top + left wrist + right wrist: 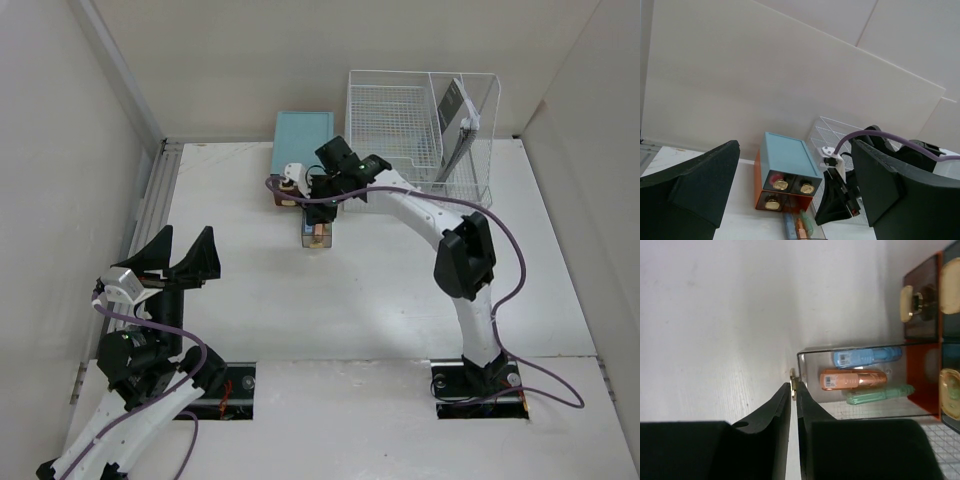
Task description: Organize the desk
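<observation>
So the right gripper (794, 386) has its two fingers pinched shut on nothing, above the little gold knob (793, 375) at the front of the clear drawer (815, 357). That drawer sits pulled out of the teal drawer box (305, 135), top middle of the overhead view. Three things lie in it side by side: a blue one (867, 356), an orange one (852, 379) and a green one (880, 394). The left gripper (186, 240) hangs wide open and empty at lower left, well apart from all that. The desk (300, 320) fills most of the overhead frame, with the wire rack (400, 120) at its upper right.

Can't tell if the drawer is meant to go in or out. Either way, my two cents: that knob is tiny, so pinch it firmly and move dead straight along the drawer's line. No lifting or twisting, or it'll jam or slip off. The box looks light too, so go slow or it'll slide
</observation>
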Robot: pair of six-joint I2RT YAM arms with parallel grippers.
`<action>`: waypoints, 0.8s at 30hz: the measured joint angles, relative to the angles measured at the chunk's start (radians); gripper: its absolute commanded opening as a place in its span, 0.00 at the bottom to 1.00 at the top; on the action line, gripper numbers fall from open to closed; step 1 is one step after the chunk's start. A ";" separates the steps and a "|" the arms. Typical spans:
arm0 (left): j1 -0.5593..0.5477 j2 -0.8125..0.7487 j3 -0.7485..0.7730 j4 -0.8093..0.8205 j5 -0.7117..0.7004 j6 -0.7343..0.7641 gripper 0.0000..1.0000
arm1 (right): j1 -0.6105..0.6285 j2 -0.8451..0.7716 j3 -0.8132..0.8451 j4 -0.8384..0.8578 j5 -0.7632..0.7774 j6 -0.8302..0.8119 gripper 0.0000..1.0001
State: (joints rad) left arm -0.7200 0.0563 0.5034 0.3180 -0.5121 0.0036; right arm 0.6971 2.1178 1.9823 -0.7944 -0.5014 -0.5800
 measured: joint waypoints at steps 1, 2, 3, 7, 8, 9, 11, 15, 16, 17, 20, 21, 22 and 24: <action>0.000 0.000 0.000 0.000 0.000 0.000 0.92 | -0.006 0.013 0.017 -0.035 -0.027 -0.042 0.15; 0.000 0.000 0.000 0.000 0.000 0.000 0.92 | -0.011 0.025 0.032 -0.067 -0.054 -0.082 0.15; 0.000 0.000 0.000 0.000 0.000 0.000 0.92 | -0.012 0.036 0.041 -0.096 -0.074 -0.115 0.15; 0.000 0.000 0.000 0.000 0.000 0.000 0.92 | -0.008 0.081 0.050 -0.208 -0.137 -0.239 0.13; 0.000 0.000 0.000 0.000 0.000 0.000 0.92 | -0.008 0.089 0.050 -0.227 -0.146 -0.259 0.13; 0.000 0.000 0.000 0.000 0.000 0.000 0.92 | -0.006 0.095 0.050 -0.239 -0.153 -0.274 0.13; 0.000 0.000 0.000 0.000 0.000 0.000 0.92 | -0.005 0.104 0.050 -0.257 -0.161 -0.298 0.10; 0.000 0.000 0.000 0.000 0.000 0.000 0.92 | -0.004 0.123 0.050 -0.271 -0.155 -0.309 0.08; 0.000 0.000 0.000 0.000 0.000 0.000 0.92 | -0.003 0.128 0.050 -0.270 -0.148 -0.306 0.08; 0.000 0.000 0.000 0.000 0.000 0.000 0.92 | -0.003 0.133 0.050 -0.269 -0.138 -0.303 0.07; 0.000 0.000 0.000 0.000 0.000 0.000 0.92 | -0.001 0.151 0.050 -0.261 -0.110 -0.281 0.06; 0.000 0.000 0.000 0.000 0.000 0.000 0.92 | 0.000 0.159 0.050 -0.256 -0.098 -0.275 0.05; 0.000 0.000 0.000 0.000 0.000 0.000 0.92 | 0.002 0.167 0.050 -0.249 -0.085 -0.262 0.05; 0.000 0.000 0.000 0.000 0.000 0.000 0.92 | 0.006 0.180 0.048 -0.230 -0.051 -0.239 0.03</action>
State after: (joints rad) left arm -0.7200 0.0563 0.5034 0.3180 -0.5121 0.0036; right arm 0.7033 2.2982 2.0300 -1.0241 -0.5522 -0.8192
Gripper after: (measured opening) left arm 0.923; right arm 0.050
